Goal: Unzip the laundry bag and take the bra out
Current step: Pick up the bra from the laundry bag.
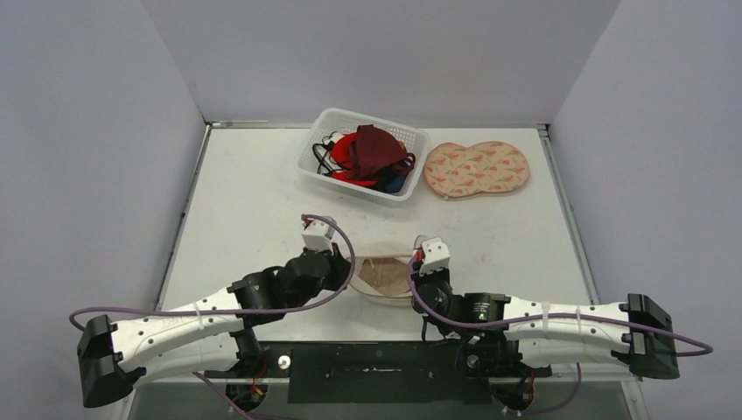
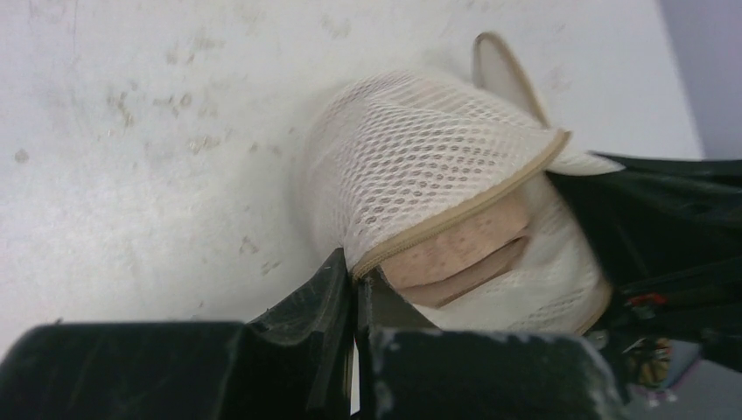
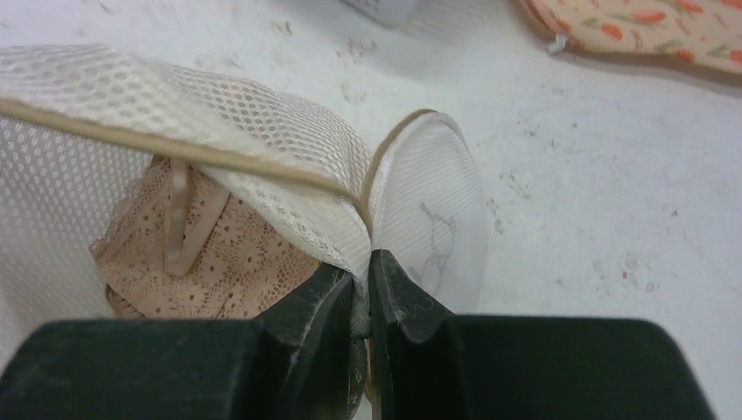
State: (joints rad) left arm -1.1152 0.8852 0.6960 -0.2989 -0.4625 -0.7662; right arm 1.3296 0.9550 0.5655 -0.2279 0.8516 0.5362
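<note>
Your left fingers were pinched shut on the tan zipper edge of the white mesh laundry bag, and your right fingers were clamped on the bag's mesh at its other end. The bag hung above the white tabletop between the two arms, near their bases, partly unzipped, with the beige lace bra inside it, visible through the gap.

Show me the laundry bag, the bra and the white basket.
laundry bag (image 2: 420,149): left wrist view, on its mesh top.
bra (image 3: 236,262): right wrist view, on the lace inside the bag.
white basket (image 1: 359,191): top external view, on its near wall.
</note>
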